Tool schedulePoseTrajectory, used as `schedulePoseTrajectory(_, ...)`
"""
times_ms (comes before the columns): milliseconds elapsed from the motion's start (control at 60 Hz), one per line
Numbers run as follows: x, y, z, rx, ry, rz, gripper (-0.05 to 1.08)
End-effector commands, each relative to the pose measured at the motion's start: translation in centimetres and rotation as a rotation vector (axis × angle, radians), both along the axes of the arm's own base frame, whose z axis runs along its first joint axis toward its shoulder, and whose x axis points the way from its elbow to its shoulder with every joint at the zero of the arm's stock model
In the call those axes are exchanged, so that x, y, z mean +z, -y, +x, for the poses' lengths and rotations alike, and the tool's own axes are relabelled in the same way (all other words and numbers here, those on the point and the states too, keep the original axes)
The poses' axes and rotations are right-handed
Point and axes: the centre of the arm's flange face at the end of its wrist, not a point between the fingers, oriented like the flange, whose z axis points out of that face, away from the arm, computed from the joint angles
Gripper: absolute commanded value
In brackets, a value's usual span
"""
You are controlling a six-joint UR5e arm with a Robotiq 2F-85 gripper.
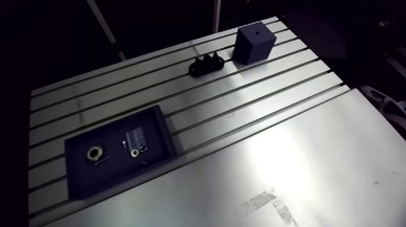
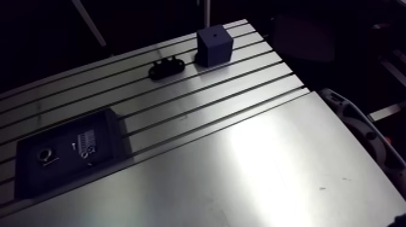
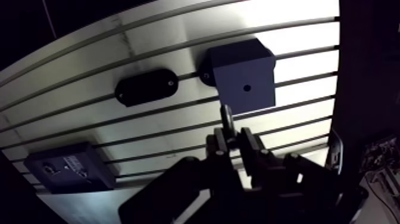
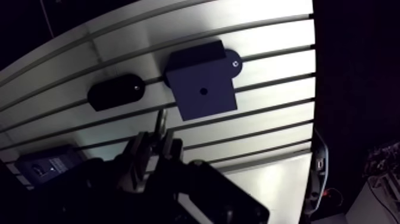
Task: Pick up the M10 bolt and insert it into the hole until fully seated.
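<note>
In the wrist view my gripper (image 3: 233, 136) hangs high above the table, shut on the M10 bolt (image 3: 226, 117), whose shank sticks out ahead of the fingertips. Ahead of the bolt stands a dark blue block (image 3: 243, 80) with a small round hole (image 3: 246, 87) in its top face. The bolt's tip appears just short of the block's near edge. In the arm view the block (image 1: 254, 42) stands at the far end of the slotted table. The gripper does not show there.
A black oval fixture (image 1: 206, 63) lies beside the block. A dark tray (image 1: 84, 178) near the table's left side holds a metal nut (image 1: 94, 153), a small ring (image 1: 135, 153) and a white label. A smooth metal plate (image 1: 290, 157) covers the near part.
</note>
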Motion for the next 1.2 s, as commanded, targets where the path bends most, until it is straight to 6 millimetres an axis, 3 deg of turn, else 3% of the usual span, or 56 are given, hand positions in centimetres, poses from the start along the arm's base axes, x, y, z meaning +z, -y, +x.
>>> schedulePoseTrajectory(17, -0.9, -1.4, 0.2, -0.018, 0.014, -0.010, 1.08)
schedulePoseTrajectory(517, -2.2, -3.5, 0.7, -0.041, 0.036, -0.018, 1.08)
schedulePoseTrajectory(1200, -4.0, -4.1, 1.0, -0.053, 0.057, -0.025, 1.08)
